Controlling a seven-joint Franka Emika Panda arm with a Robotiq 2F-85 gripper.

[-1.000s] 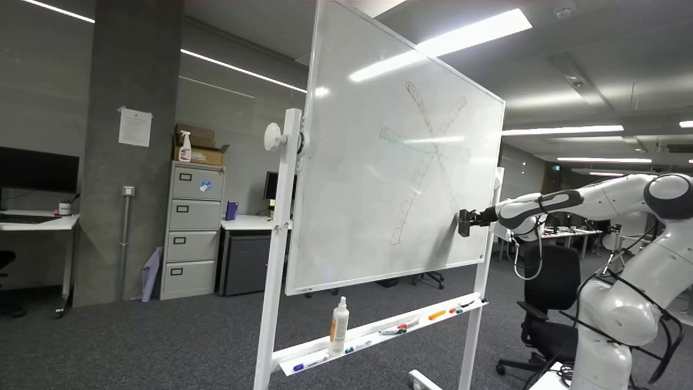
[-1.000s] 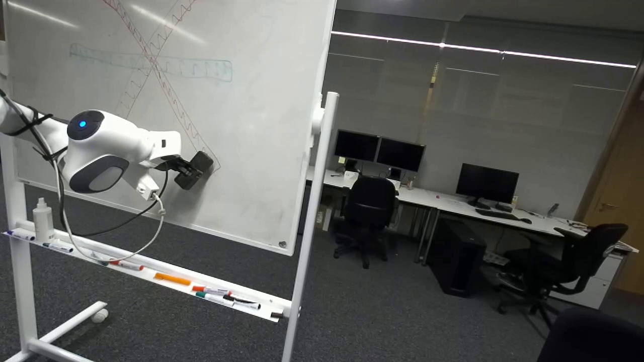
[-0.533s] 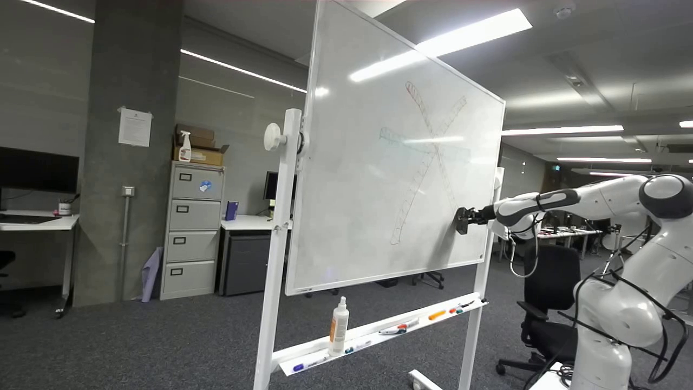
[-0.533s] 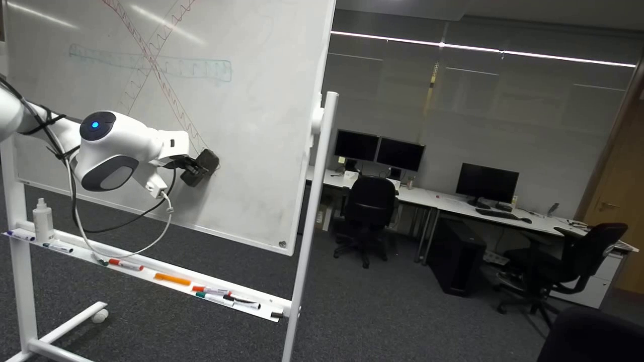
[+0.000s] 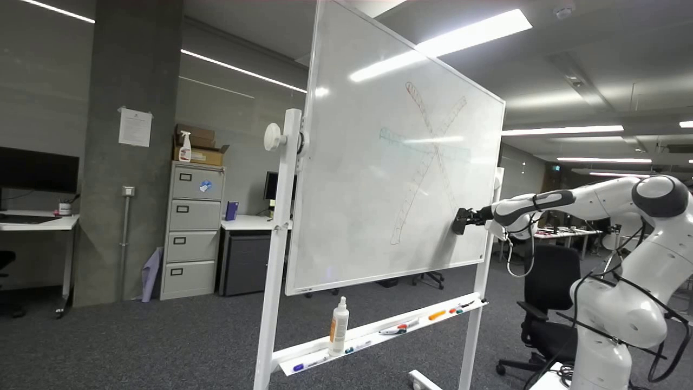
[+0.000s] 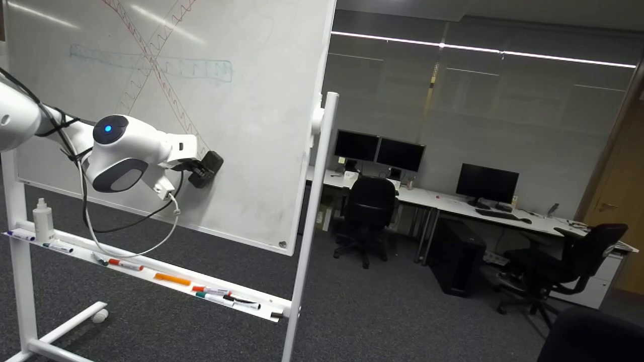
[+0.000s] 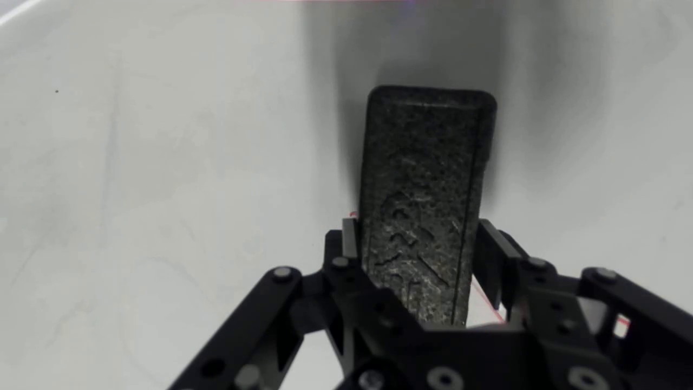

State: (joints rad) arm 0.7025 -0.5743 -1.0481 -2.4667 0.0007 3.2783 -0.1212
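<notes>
My gripper (image 7: 418, 235) is shut on a black block-shaped eraser (image 7: 425, 179), one finger on each long side. In both exterior views the gripper (image 5: 475, 216) (image 6: 191, 167) holds the eraser (image 5: 461, 221) (image 6: 207, 168) tilted at the lower right part of the whiteboard (image 5: 352, 216) (image 6: 266, 130). It is against or very near the board; contact cannot be told. Two crossing red strips (image 6: 149, 56) and a pale green strip (image 6: 216, 69) are drawn on the board. The eraser covers the lower right end of a red strip. A red line (image 7: 487, 300) shows beside the right finger.
Below the board, a tray (image 6: 262, 312) holds a spray bottle (image 5: 339, 327), an orange stick-like item (image 6: 172, 279) and several markers (image 6: 126, 264). White posts (image 6: 312, 211) frame the board. A cable (image 6: 166, 234) hangs from the wrist. A black chair (image 5: 552, 276) stands near the arm.
The arm and the held eraser have moved a little along the board, rightward in an exterior view. The red strip's lower right end, earlier visible beside the eraser, no longer shows there.
</notes>
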